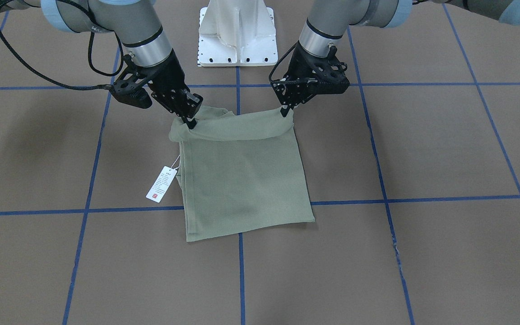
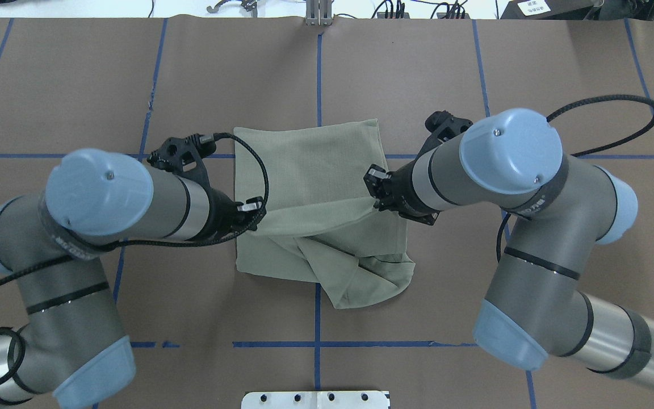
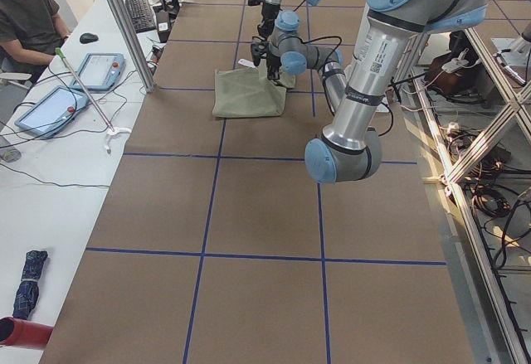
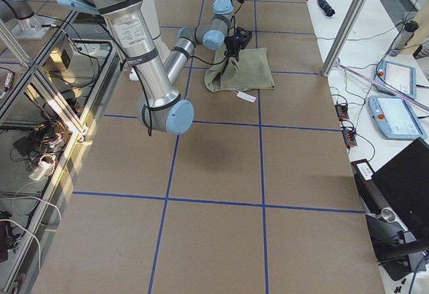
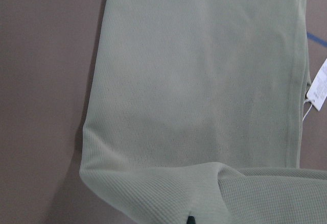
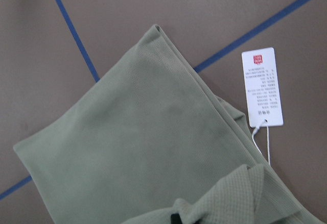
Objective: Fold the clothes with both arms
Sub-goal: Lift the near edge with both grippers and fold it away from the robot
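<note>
Sage-green ribbed knit shirt (image 1: pixel 242 180), folded, lies on the brown bench (image 1: pixel 422 248); black two-finger left tool (image 1: pixel 285 111) and right tool (image 1: pixel 191 123) each pinch tight on a lifted corner.

The shirt (image 1: pixel 242 180) is sage green in a fine ribbed knit. Its hang tag (image 6: pixel 262 86) is white with a small red square and dark print. The worktop (image 1: pixel 445 149) is brown, gridded with blue lines. The left arm (image 2: pixel 174 205) and right arm (image 2: pixel 443 175) are grey with light-blue caps; the pedestal (image 1: pixel 237 36) is white.
</note>
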### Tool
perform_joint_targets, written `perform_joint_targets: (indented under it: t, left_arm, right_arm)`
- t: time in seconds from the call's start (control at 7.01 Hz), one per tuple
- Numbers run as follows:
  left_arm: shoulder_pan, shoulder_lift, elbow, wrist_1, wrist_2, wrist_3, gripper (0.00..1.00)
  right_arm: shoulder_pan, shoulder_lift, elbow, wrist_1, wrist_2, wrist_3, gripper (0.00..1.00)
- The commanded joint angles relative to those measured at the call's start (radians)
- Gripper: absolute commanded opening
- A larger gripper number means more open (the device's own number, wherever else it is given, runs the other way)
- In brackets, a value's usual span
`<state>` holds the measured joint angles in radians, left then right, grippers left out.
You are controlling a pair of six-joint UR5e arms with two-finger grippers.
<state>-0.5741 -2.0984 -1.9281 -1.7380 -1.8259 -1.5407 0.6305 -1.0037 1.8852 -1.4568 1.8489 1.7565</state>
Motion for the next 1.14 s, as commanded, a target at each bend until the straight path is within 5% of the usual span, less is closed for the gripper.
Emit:
perform_joint_targets:
  t: [0.0, 1.0]
  left_arm:
    - [-0.044, -0.052, 0.104, -0.053, -0.007, 0.008, 0.00]
    - [-0.116, -0.147, 0.401, -0.233, -0.006, 0.030, 0.00]
  right_arm:
    - [0.052, 0.127, -0.226, 0.059, 0.009, -0.011, 0.00]
    - [0.069, 0.247, -0.572, 0.185, 0.102, -0.012, 0.00]
